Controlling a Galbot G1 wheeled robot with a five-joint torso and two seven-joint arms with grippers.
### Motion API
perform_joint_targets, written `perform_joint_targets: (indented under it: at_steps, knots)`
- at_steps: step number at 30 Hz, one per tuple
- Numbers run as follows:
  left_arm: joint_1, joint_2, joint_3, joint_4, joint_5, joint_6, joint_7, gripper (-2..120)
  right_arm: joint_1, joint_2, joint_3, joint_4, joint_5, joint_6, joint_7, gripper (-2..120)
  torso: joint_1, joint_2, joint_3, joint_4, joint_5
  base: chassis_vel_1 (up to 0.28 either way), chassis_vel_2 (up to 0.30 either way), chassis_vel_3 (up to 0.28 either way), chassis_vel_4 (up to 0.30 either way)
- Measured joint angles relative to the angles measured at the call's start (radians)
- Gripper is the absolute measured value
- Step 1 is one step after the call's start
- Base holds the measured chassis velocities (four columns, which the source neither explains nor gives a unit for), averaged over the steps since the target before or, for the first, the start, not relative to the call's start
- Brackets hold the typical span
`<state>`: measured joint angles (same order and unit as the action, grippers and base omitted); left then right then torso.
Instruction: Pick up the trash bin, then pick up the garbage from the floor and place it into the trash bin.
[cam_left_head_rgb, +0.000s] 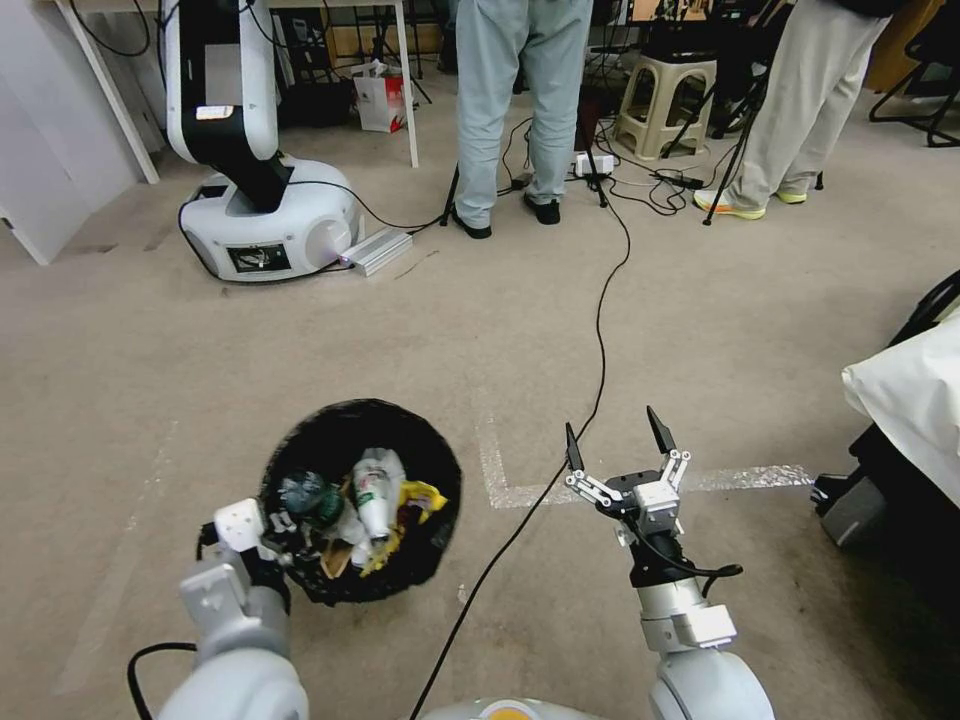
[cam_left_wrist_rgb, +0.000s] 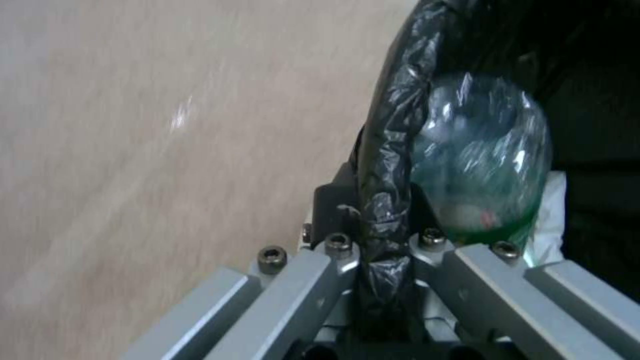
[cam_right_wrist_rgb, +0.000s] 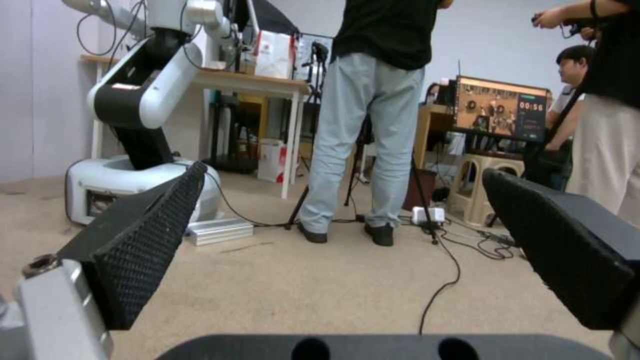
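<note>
The trash bin (cam_left_head_rgb: 432, 560), lined with crinkly black plastic, hangs above the carpet floor (cam_left_head_rgb: 300, 350) at the lower left of the head view. My left gripper (cam_left_head_rgb: 272, 532) is shut on its near rim; the left wrist view shows the black liner rim (cam_left_wrist_rgb: 390, 165) pinched between the jaws. Inside lie garbage pieces: a small green-labelled bottle (cam_left_head_rgb: 378, 492), a yellow wrapper (cam_left_head_rgb: 424, 494), a crushed clear bottle (cam_left_wrist_rgb: 483, 160) and white paper. My right gripper (cam_left_head_rgb: 618, 437) stands open and empty to the right of the bin, fingers (cam_right_wrist_rgb: 143, 235) spread wide.
A black cable (cam_left_head_rgb: 600, 330) runs across the carpet between my arms. A pale tape corner (cam_left_head_rgb: 495, 470) marks the floor. Another robot's white base (cam_left_head_rgb: 270, 220) stands far left, people and a stool (cam_left_head_rgb: 665, 105) behind, and a white-covered object (cam_left_head_rgb: 910, 395) at right.
</note>
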<state>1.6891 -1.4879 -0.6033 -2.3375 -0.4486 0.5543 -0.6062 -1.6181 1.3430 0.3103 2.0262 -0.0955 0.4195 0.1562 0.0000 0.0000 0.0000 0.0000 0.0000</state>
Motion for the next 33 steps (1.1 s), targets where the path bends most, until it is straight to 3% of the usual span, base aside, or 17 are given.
perform_joint_targets:
  at_steps: [7, 11, 20, 25, 31, 33]
  knots:
    - [-0.046, 0.006, -0.034, 0.063, -0.130, 0.099, -0.061, 0, -0.003, 0.003, -0.001, -0.005, -0.012, 0.005, -0.003, 100, 0.000, 0.000, 0.000, 0.0000, 0.0000, 0.000, 0.000, 0.000, 0.000]
    - [-0.060, 0.006, -0.039, 0.111, -0.147, 0.112, -0.069, 0, -0.009, 0.007, -0.003, -0.011, -0.024, 0.016, -0.006, 100, 0.000, 0.000, 0.000, 0.0000, 0.0000, 0.000, 0.000, 0.000, 0.000]
    - [-0.073, 0.004, -0.041, 0.141, -0.189, 0.117, -0.078, 1, -0.016, 0.007, -0.003, -0.012, -0.030, 0.027, -0.012, 100, 0.000, 0.000, 0.000, 0.0001, 0.0004, 0.000, 0.000, 0.000, 0.000]
    - [-0.075, -0.002, -0.033, 0.142, -0.200, 0.116, -0.079, 23, -0.018, 0.006, -0.004, -0.016, -0.034, 0.029, -0.014, 100, 0.000, 0.000, 0.000, 0.0001, 0.0001, 0.000, 0.000, 0.000, 0.000]
    - [-0.079, -0.002, -0.030, 0.143, -0.207, 0.105, -0.079, 40, -0.016, 0.007, -0.005, -0.023, -0.038, 0.031, -0.016, 100, 0.000, 0.000, 0.000, -0.0002, -0.0003, 0.000, 0.000, 0.000, 0.000]
    - [-0.080, 0.000, -0.034, 0.143, -0.219, 0.099, -0.080, 52, -0.017, 0.007, -0.005, -0.027, -0.040, 0.033, -0.017, 100, 0.000, 0.000, 0.000, -0.0001, -0.0002, 0.000, 0.000, 0.000, 0.000]
